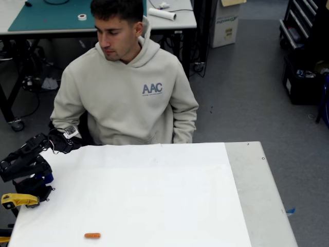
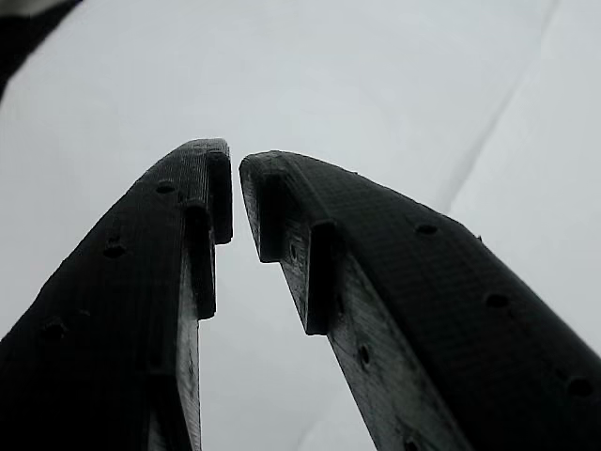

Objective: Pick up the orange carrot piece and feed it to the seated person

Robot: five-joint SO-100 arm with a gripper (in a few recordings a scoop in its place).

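The orange carrot piece (image 1: 92,235) lies flat on the white sheet near the table's front edge, left of centre. The seated person (image 1: 126,98), in a light beige hoodie, sits behind the far edge of the table and looks down to the picture's left. My black gripper (image 1: 49,141) is held folded above the table's far left corner, well behind the carrot and just in front of the person's sleeve. In the wrist view the gripper (image 2: 235,164) is shut, its two fingertips almost touching, with nothing between them and only white sheet beyond.
A white sheet (image 1: 154,195) covers most of the grey table (image 1: 257,195). The arm's blue base (image 1: 33,185) and a yellow part (image 1: 18,199) stand at the left edge. A workbench (image 1: 51,20) stands behind the person.
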